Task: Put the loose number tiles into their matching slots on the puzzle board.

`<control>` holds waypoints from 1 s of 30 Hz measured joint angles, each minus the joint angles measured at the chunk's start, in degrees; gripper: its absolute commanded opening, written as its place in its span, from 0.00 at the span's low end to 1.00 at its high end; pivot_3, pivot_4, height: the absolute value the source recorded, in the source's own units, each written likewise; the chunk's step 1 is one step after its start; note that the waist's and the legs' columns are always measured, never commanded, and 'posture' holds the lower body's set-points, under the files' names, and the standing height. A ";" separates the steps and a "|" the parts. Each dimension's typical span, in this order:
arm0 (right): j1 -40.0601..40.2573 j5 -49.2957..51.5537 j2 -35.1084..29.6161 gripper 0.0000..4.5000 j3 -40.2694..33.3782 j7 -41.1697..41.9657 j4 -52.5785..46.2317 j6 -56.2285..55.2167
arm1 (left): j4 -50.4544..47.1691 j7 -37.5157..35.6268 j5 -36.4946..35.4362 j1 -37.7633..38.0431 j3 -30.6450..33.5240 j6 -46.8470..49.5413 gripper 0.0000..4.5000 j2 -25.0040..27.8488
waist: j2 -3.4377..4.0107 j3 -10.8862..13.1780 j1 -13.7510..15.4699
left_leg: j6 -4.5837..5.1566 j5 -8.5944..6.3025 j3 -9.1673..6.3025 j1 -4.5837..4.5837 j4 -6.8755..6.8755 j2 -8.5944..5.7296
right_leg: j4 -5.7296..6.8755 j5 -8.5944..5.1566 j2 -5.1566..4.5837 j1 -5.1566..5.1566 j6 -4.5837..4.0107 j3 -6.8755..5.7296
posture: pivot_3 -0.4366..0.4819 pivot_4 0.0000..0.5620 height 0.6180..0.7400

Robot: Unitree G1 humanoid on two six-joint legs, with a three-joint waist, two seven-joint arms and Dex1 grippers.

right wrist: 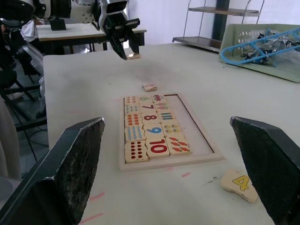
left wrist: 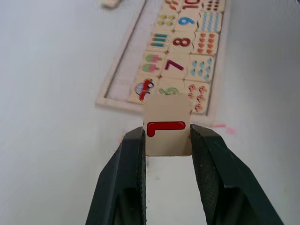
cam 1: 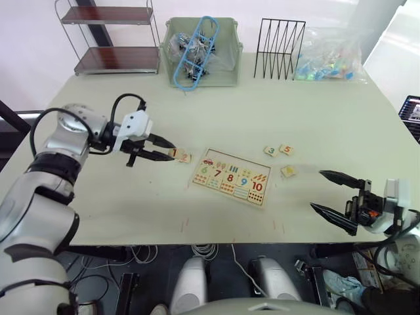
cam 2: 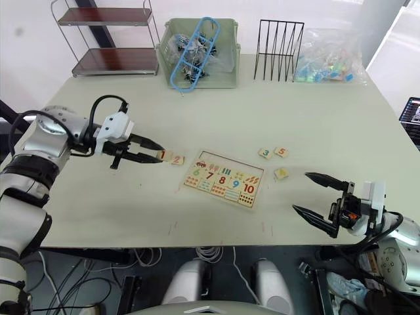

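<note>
Nearest the robot, the right gripper (cam 1: pixel 336 195) hangs over the table's (cam 1: pixel 118 216) front right edge, its two black fingers spread wide with nothing between them. From its wrist view the finger pads look rough and grainy, and a pale tile with a yellow 4 (right wrist: pixel 239 184) lies close by, near the board's corner.

Middle of the table now: the puzzle board (cam 1: pixel 230 176), flat light wood with a thin raised rim, sits at a slight angle. Its near row reads 6, 7, 8, 9, 10 in coloured numerals, with counting pictures alongside; a little red car (left wrist: pixel 144 87) marks the end square of the far row, clearest from the left wrist view. That same row looks full in the right wrist view.

To the left of the board, the left gripper (cam 1: pixel 169 152) is raised above the table, fingers pinched on a square wooden tile with a red 1 (left wrist: pixel 166 127). Another loose tile (cam 1: pixel 186 157) rests on the table just beside the board's left end. Right of the board lie tiles marked 3 (cam 1: pixel 270 151) and 5 (cam 1: pixel 286 149).

At the far edge: a two-level shelf (cam 1: pixel 111 39), a green bin (cam 1: pixel 201 49) holding blue hangers, a black wire rack (cam 1: pixel 279 39) and a clear bag (cam 1: pixel 328 59) of coloured bits.
</note>
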 measured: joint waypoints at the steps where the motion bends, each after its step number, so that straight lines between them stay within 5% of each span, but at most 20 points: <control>1: 0.17 -0.10 0.26 1.00 0.06 -0.26 -0.21 -0.25 | 0.34 0.00 0.55 -0.79 0.02 0.42 0.20 -0.63 | 0.00 0.00 -0.02 | 0.00 0.00 0.00 0.00 0.00 0.00 | 0.00 -0.01 0.00 0.00 0.01 0.00 | 0.48 0.27 1.00; 18: 8.32 -0.53 3.58 1.00 -0.40 -7.19 -6.71 -3.75 | 20.10 0.15 23.38 -14.39 1.99 -6.14 0.20 -20.01 | -0.05 0.03 -0.39 | 0.00 0.00 -0.06 -0.06 -0.02 -0.06 | -0.04 0.05 0.03 -0.01 0.07 0.04 | 0.48 0.27 1.00; 30: 14.05 -1.73 5.18 1.00 -0.36 -12.00 -12.64 -5.69 | 25.04 9.97 40.79 -17.70 4.38 -7.35 0.20 -27.04 | -0.07 0.04 -0.36 | 0.00 0.00 -0.10 -0.06 -0.02 -0.07 | -0.05 0.04 0.03 -0.01 0.09 0.04 | 0.48 0.27 1.00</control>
